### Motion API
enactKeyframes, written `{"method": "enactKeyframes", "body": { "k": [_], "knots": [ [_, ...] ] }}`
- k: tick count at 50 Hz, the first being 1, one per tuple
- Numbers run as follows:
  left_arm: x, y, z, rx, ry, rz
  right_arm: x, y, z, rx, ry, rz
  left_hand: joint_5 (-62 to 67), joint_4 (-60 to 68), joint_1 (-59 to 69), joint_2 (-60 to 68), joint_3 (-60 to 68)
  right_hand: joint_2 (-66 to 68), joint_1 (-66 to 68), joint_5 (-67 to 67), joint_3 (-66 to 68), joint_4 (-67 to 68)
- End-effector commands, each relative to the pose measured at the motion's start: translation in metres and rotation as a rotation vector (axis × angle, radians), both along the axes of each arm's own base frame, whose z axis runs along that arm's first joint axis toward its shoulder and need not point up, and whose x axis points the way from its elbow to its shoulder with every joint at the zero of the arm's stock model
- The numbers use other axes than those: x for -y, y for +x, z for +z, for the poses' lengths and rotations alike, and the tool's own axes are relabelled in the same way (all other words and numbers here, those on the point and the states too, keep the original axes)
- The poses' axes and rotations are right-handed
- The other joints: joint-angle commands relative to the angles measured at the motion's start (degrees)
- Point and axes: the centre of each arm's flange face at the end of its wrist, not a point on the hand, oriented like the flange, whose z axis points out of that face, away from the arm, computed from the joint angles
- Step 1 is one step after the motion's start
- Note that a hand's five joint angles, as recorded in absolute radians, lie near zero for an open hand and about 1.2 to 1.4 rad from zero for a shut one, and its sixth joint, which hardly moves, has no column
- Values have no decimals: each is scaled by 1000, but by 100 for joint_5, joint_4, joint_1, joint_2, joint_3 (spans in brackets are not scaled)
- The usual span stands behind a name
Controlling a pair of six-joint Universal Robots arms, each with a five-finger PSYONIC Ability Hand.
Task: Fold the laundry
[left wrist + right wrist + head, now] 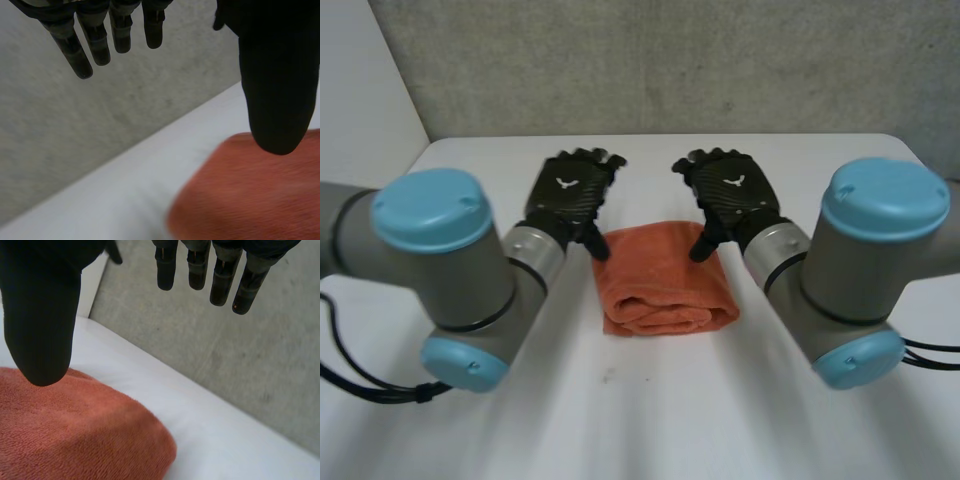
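We see the folded orange towel (pixel 665 280) lying flat on the worktop (pixel 650 410) | left hand (pixel 570 190) at the towel's far left corner, fingers spread, holding nothing | right hand (pixel 732 190) at its far right corner, fingers likewise apart and empty

I'm looking at what seems a robotics lab bench: a plain white counter (pixel 650 420) against a bare speckled grey wall (pixel 670 60), with grey blue-capped robot arms (pixel 440 260) reaching over it.
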Motion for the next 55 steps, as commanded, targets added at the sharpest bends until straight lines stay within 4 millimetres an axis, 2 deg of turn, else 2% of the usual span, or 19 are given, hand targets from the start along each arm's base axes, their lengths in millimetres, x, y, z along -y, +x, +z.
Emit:
{"method": "enactKeyframes", "body": {
  "k": [1,2,8,12,16,19,21,22,23,25,26,29,30,33,34,37,39,43,55],
  "knots": [
    [-2,-13,-34,-4,237,-5,12,-2,-37,-25,208,15,-100,-6,44,14,-58,-227,-154,-354,-201,-314],
    [-3,-12,-44,15,272,3,15,-2,-47,-43,243,14,-100,-6,45,14,-58,-227,-154,-354,-201,-314],
    [-4,-6,-74,69,352,30,20,-3,-75,-101,338,6,-133,-39,11,-19,-91,-227,-154,-354,-201,-314],
    [-7,0,-86,98,384,35,22,-2,-80,-114,357,4,-201,-107,-56,-86,-159,-227,-154,-354,-201,-314],
    [-8,1,-85,100,382,35,22,-3,-76,-110,356,6,-234,-140,-90,-120,-193,-227,-154,-354,-201,-314],
    [-7,0,-65,73,341,29,24,-4,-70,-101,344,1,-234,-140,-90,-120,-193,-227,-154,-354,-201,-314],
    [-7,0,-49,49,309,20,28,-9,-44,-62,297,-11,-251,-157,-107,-137,-209,-227,-154,-354,-201,-314],
    [-6,0,-32,24,274,19,28,-9,-43,-61,296,-11,-251,-157,-107,-137,-209,-227,-154,-354,-201,-314],
    [-6,1,-24,11,257,20,29,-11,-34,-49,279,-16,-256,-162,-111,-142,-214,-227,-154,-354,-201,-314],
    [-3,4,-5,-17,218,25,32,-25,9,3,184,-50,-251,-157,-107,-137,-210,-227,-154,-354,-201,-314],
    [-1,9,16,-48,175,36,31,-28,20,16,159,-58,-256,-162,-111,-142,-214,-227,-154,-354,-201,-314],
    [6,23,46,-91,113,71,31,-43,54,60,71,-97,-251,-157,-107,-137,-209,-227,-154,-354,-201,-314],
    [11,35,63,-110,85,101,31,-47,61,69,48,-112,-251,-157,-107,-137,-209,-227,-154,-354,-201,-314],
    [16,57,86,-125,60,156,32,-64,87,101,-34,-185,-256,-162,-111,-142,-214,-227,-154,-354,-201,-314],
    [19,70,99,-130,50,192,32,-68,94,107,-53,-203,-256,-162,-111,-142,-214,-227,-154,-354,-201,-314],
    [17,89,117,-128,51,235,31,-74,105,118,-83,-228,-256,-162,-111,-142,-214,-227,-154,-354,-201,-314],
    [16,96,122,-120,56,251,31,-85,116,121,-102,-265,-256,-162,-111,-142,-214,-227,-154,-354,-201,-314],
    [14,100,118,-100,79,234,32,-94,117,89,-80,-285,-256,-162,-111,-142,-214,-227,-154,-354,-201,-314],
    [9,99,108,-94,105,191,29,-91,110,51,-69,-275,-256,-162,-111,-142,-214,-227,-154,-354,-201,-314]
  ]
}}
